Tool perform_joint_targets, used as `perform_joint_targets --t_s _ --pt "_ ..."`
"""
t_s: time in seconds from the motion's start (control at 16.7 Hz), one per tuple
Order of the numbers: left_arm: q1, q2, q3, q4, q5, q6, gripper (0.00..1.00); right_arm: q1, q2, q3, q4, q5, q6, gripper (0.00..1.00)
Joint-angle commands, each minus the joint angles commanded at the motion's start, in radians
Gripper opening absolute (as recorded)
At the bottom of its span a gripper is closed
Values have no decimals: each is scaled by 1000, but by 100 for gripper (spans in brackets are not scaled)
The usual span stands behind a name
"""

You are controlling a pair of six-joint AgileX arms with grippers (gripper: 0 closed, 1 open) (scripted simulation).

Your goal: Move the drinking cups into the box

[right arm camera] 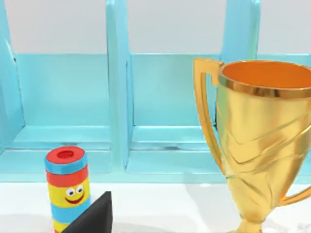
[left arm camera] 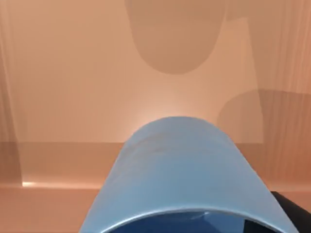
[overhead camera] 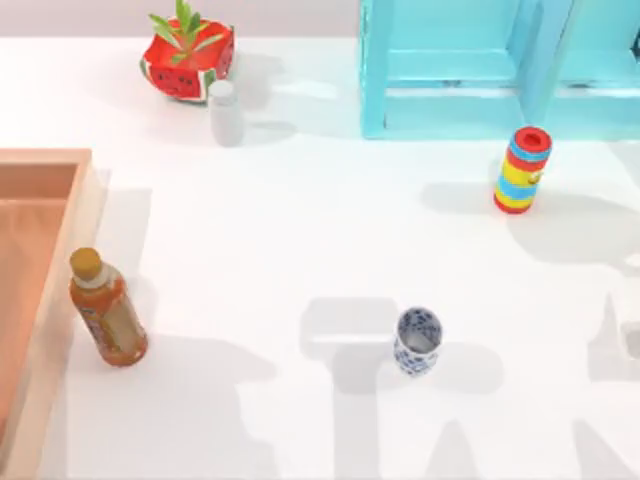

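A white drinking cup with a blue floral pattern (overhead camera: pixel 417 340) stands upright on the table, right of centre near the front. The wooden box (overhead camera: pixel 60 200) lies at the table's left edge, partly out of frame. The left wrist view looks down on the box's orange-brown floor (left arm camera: pixel 73 73). There the plain blue cup (left arm camera: pixel 180 174) hangs close under the camera, above that floor, and my left gripper appears shut on it. A black part of my right gripper (right arm camera: pixel 92 216) shows low in the right wrist view, facing the shelf.
An orange tea bottle (overhead camera: pixel 107 308) stands by the box's right wall. A small white bottle (overhead camera: pixel 226 112) and a watermelon planter (overhead camera: pixel 188 55) stand at the back left. The turquoise shelf (overhead camera: pixel 480 70) is at the back right, a striped cylinder (overhead camera: pixel 523 170) before it, near a gold trophy (right arm camera: pixel 262 136).
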Motion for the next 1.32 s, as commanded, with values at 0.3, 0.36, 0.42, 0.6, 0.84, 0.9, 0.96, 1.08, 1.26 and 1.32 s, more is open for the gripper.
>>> perform_joint_targets --t_s 0.3,0.36,0.42,0.6,0.84,0.9,0.96,1.08,1.26,1.32 --pt "2 1 -9 9 0 2 8 0 0 0 0 0 0 100" --pt "2 1 -9 9 0 2 15 0 0 0 0 0 0 100" --pt "2 1 -9 9 0 2 23 0 0 0 0 0 0 100" --pt "2 1 -9 9 0 2 45 0 0 0 0 0 0 100" --pt "2 1 -9 9 0 2 75 0 0 0 0 0 0 100" --pt "2 1 -9 9 0 2 83 0 0 0 0 0 0 100" --pt "2 1 -9 9 0 2 90 0 0 0 0 0 0 100" --pt "2 1 -9 9 0 2 100 0 0 0 0 0 0 100" --pt "2 1 -9 9 0 2 100 0 0 0 0 0 0 100" --pt "2 1 -9 9 0 2 100 0 0 0 0 0 0 100"
